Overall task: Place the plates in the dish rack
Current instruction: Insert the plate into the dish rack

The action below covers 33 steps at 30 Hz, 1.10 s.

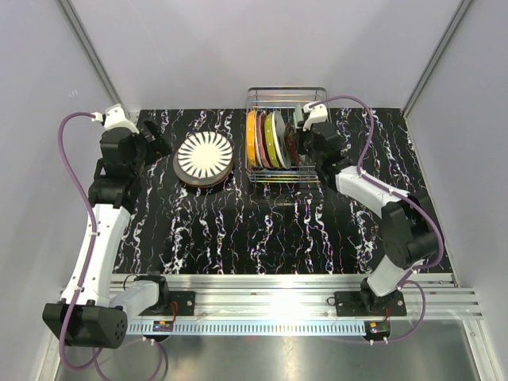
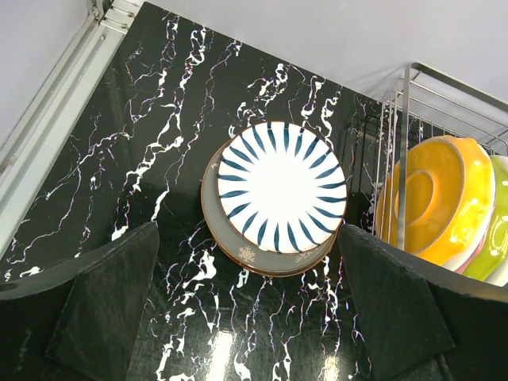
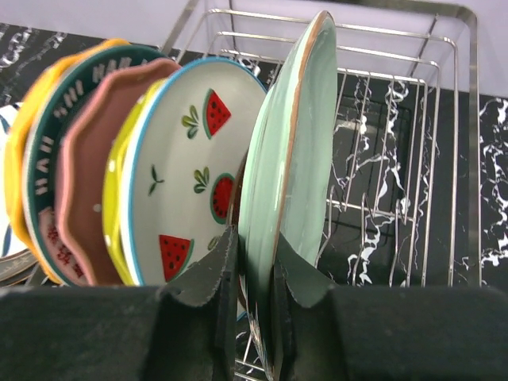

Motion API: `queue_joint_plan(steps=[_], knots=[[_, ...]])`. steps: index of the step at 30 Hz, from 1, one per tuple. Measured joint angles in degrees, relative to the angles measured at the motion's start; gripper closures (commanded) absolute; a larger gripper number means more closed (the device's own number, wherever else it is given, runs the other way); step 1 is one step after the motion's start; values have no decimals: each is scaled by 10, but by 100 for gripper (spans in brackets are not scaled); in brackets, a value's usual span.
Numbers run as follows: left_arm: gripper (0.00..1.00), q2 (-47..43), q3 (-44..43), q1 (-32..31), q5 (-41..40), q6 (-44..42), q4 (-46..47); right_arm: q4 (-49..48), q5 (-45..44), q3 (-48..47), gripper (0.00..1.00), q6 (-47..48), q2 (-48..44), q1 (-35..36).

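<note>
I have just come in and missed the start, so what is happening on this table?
The right gripper is shut on a pale green plate and holds it upright on its edge inside the dish rack. Beside it stand the watermelon plate and several other plates. The left gripper is open and hovers above a short stack of plates lying flat on the table, with a blue-striped plate on top. The loading is not yet finished.

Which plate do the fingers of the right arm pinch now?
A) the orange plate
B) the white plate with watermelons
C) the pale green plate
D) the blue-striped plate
C: in the right wrist view the right arm's fingers are shut on the rim of the pale green plate, upright in the dish rack.
</note>
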<state>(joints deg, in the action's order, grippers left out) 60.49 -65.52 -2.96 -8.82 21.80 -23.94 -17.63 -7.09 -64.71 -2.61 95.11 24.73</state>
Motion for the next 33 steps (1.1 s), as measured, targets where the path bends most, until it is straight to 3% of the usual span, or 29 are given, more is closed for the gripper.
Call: queue_joint_plan(steps=[14, 24, 33], knots=[[1, 8, 0, 0, 0, 0, -4, 23, -18, 0, 83, 6, 35, -1], [1, 20, -1, 0, 1, 0, -5, 15, -16, -7, 67, 8, 35, -1], [1, 24, -1, 0, 4, 0, -5, 4, -12, -13, 64, 13, 31, 0]])
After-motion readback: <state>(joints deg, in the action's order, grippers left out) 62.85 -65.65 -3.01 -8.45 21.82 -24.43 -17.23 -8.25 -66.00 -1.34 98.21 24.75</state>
